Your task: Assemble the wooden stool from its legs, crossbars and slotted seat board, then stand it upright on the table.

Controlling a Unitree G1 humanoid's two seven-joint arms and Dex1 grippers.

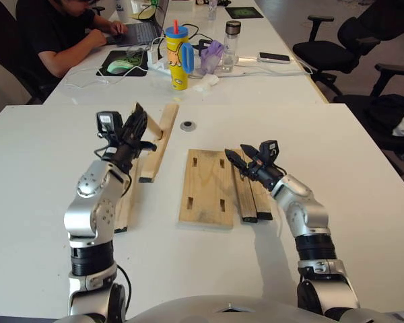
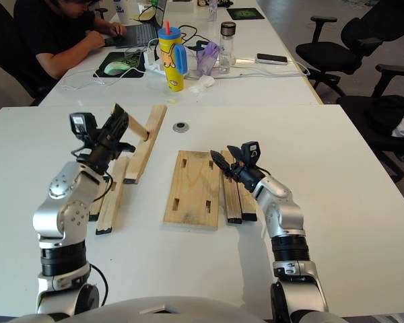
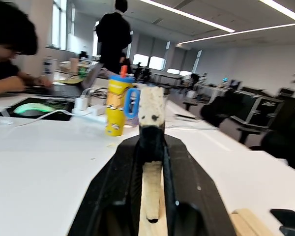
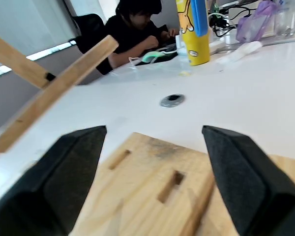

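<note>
The slotted seat board (image 1: 207, 188) lies flat at the table's middle. Along its right edge lie a few wooden bars (image 1: 250, 196). My right gripper (image 1: 239, 156) hovers open just over their far ends, its fingers (image 4: 241, 182) spread wide above the board (image 4: 152, 196). My left gripper (image 1: 143, 126) is to the left of the board, shut on a short crossbar (image 3: 150, 113) whose far end meets a long leg (image 1: 160, 138) slanting beside it. More legs (image 1: 124, 210) lie on the table under my left arm.
A round grommet (image 1: 187, 126) sits in the table beyond the board. On the table behind stand a yellow cup (image 1: 178, 57), a bottle (image 1: 231, 40), cables and a phone (image 1: 275, 58). Office chairs (image 1: 337, 47) are at the far right.
</note>
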